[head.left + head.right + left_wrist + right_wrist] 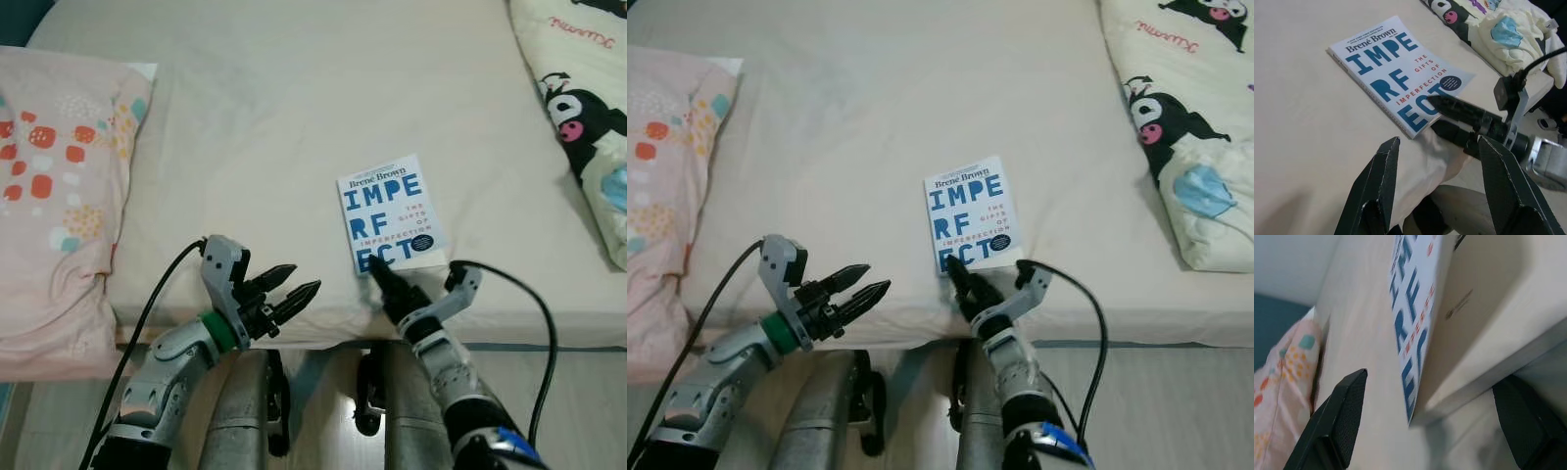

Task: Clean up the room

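Touching glossy flat book (390,212), right gripper (383,277) apparently open

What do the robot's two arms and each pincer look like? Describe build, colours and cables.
Both arms are silver metal. The left pincer has two long, black, pointed fingers, a grey bracket and a green ring at the wrist. The right pincer has similar black fingers and a blue mark lower on the arm. A black cable loops from each wrist.

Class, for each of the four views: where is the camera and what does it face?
Head pair: looks down on bed, book, both end effectors.
Left wrist: past left end effector at book, right end effector.
Right wrist: along bed, book edge between open fingers.
Shared: book.
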